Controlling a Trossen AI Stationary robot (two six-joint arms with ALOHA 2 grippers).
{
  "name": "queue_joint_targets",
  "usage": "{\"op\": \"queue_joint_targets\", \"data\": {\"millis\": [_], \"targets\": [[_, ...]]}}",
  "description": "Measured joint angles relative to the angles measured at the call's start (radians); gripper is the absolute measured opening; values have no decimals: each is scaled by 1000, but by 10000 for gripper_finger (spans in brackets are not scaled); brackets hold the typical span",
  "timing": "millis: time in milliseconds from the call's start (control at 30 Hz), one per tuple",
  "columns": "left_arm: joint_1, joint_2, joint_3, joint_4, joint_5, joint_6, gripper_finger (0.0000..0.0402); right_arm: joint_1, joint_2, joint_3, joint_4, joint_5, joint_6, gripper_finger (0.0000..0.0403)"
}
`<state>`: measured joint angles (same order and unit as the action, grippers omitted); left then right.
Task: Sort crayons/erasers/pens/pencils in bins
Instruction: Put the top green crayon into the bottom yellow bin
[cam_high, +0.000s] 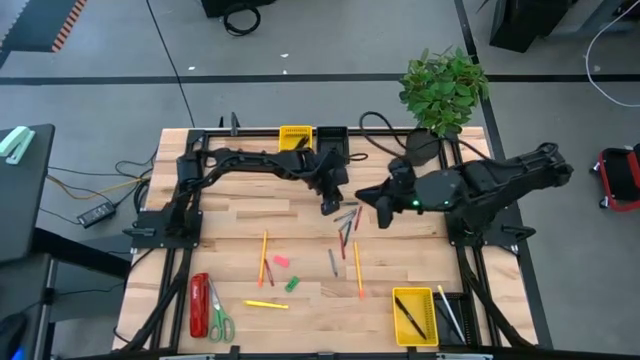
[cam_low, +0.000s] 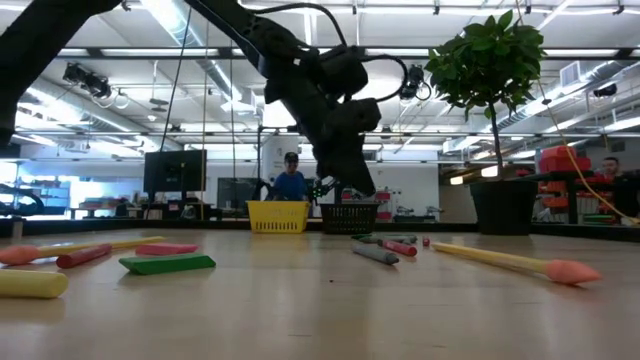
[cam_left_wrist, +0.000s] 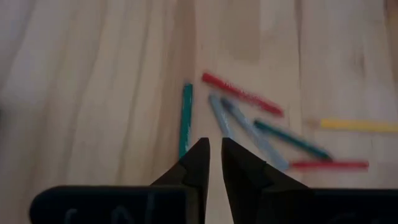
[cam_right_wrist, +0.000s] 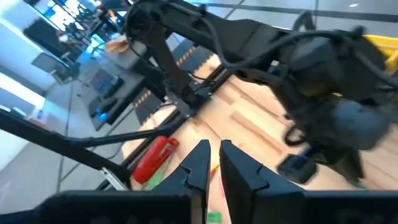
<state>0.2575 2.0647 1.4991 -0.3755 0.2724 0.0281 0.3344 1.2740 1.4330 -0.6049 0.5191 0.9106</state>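
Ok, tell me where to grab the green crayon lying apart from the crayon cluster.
Pinch the green crayon mid-length from straight above, closing across its thin width: it lies flat, with bare table on one side and a grey crayon near the other.

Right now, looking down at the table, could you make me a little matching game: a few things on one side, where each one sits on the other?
Things:
1. red stapler
2. potted plant
3. yellow bin holding a black pen
4. green eraser

Places, in the overhead picture:
A. top right corner
B. bottom left corner
C. middle of the table, toward the bottom
D. bottom edge, right of centre

Pairs: 1-B, 2-A, 3-D, 4-C
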Motion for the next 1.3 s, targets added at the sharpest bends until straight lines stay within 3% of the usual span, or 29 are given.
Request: {"op": "queue_joint_targets", "data": {"millis": [233,633,800,967,1300], "targets": [[-20,3,0,0,-65,138,76,-12,24,0,-28,-53,-72,42],[-38,47,0,-29,-70,122,151,-18,-18,0,-111,-67,-182,42],[-48,80,0,-40,-72,109,149,-17,-20,0,-138,-76,-183,42],[-55,99,0,-35,-138,111,135,-17,-20,0,-142,-138,-160,42],[-54,58,-1,-46,-142,68,121,-11,-20,0,-150,-221,-108,42]]}}
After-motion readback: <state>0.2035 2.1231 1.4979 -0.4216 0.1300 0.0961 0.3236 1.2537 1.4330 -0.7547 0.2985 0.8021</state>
